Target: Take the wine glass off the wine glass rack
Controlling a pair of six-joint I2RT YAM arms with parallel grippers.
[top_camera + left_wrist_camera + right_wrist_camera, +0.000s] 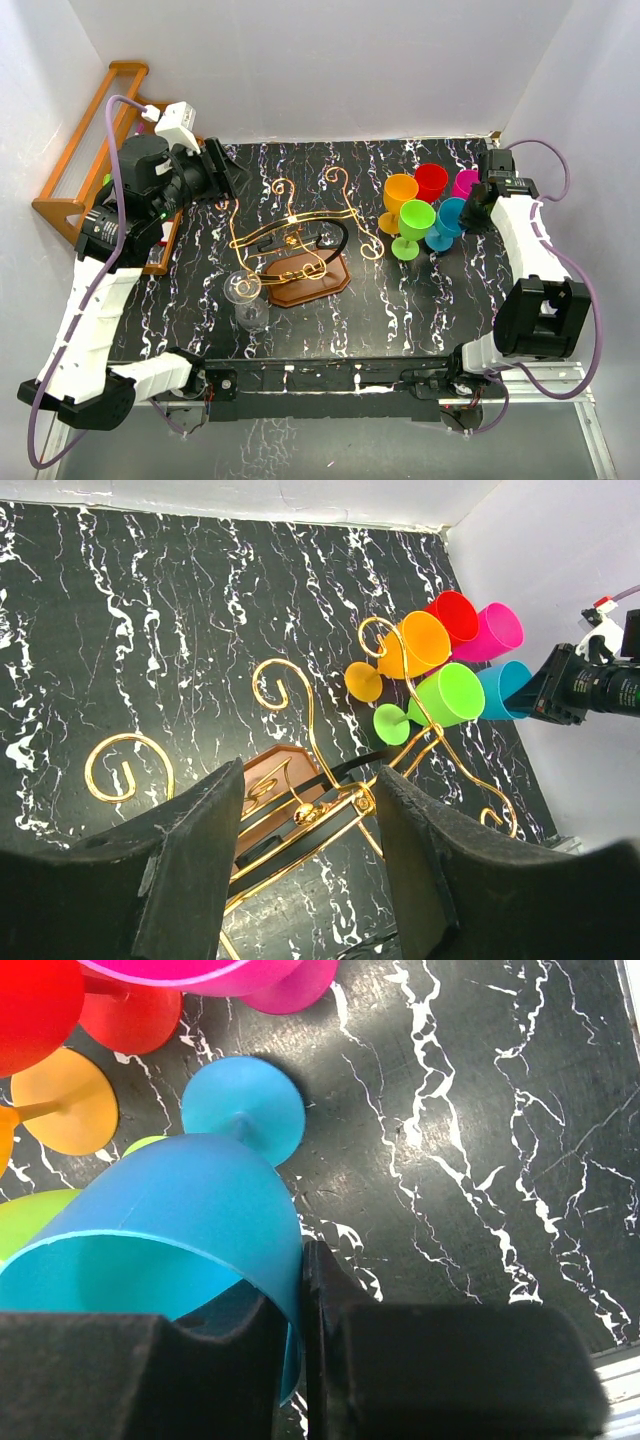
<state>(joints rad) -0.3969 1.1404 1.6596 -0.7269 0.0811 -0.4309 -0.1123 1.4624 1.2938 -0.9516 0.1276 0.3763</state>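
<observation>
The wine glass rack is gold wire with a black loop on a reddish-brown base, mid-table. A clear wine glass is at the rack's near-left end; I cannot tell whether it hangs from the wire or rests on the table. My left gripper is open and empty, behind and to the left of the rack. In the left wrist view the rack shows between the spread fingers. My right gripper is shut on the rim of a blue glass, one finger inside the cup and one outside.
Orange, red, pink, green and blue glasses stand clustered at the back right. An orange-brown wooden stepped shelf leans at the back left. White walls close in three sides.
</observation>
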